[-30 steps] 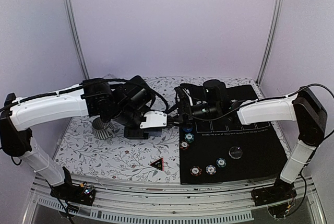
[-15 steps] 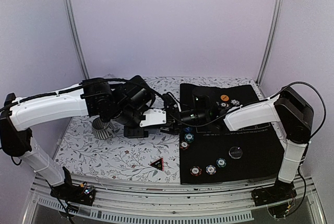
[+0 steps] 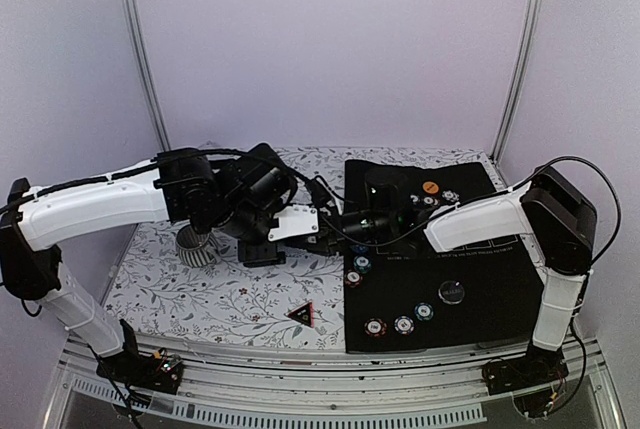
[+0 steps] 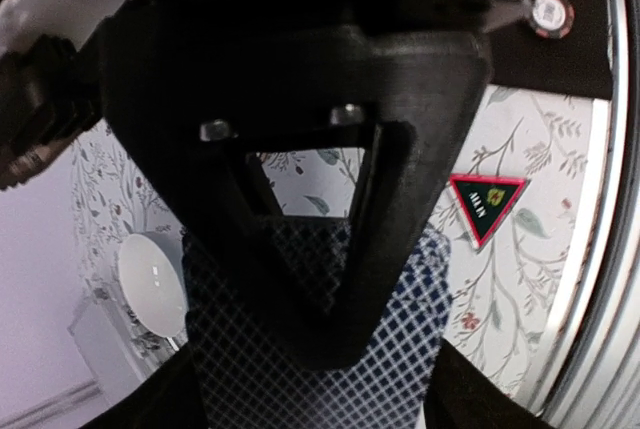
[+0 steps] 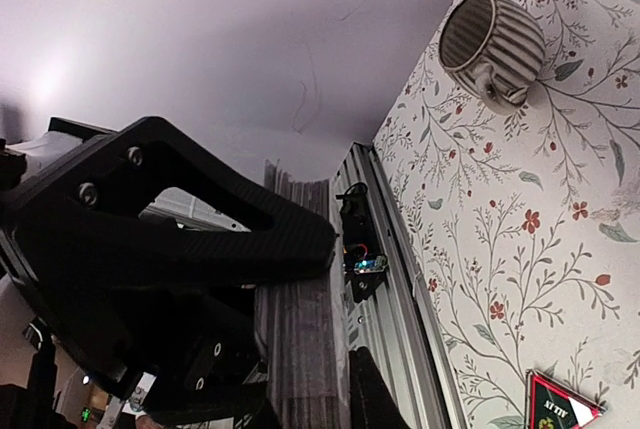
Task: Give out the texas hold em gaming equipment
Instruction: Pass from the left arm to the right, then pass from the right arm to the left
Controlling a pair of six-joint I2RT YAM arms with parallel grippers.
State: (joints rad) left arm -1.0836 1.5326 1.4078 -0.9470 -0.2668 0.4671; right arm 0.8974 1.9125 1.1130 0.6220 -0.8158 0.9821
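A deck of blue-lattice-backed playing cards (image 4: 410, 329) sits between the fingers of my left gripper (image 4: 315, 394), which touch its two long edges. My right gripper (image 3: 331, 233) has reached across to the left gripper (image 3: 316, 237) over the flowered cloth. One of its black fingers (image 4: 330, 149) lies flat on the top card. In the right wrist view the deck (image 5: 300, 319) shows edge-on between my right gripper's (image 5: 305, 389) jaws, which are shut on it. Poker chips (image 3: 362, 262) lie on the black mat (image 3: 490, 259), more in a row (image 3: 403, 324) near its front edge, beside a black disc (image 3: 452, 291).
A striped mug (image 3: 198, 247) stands upright under the left arm. A white bowl (image 4: 150, 284) shows beside the deck. A triangular badge (image 3: 302, 315) lies near the front edge. An orange chip (image 3: 430, 188) and a white one (image 3: 450, 196) sit at the mat's back.
My right arm swung left from the mat until its gripper met the left gripper, and its jaws closed on the deck. The left arm stayed nearly still.
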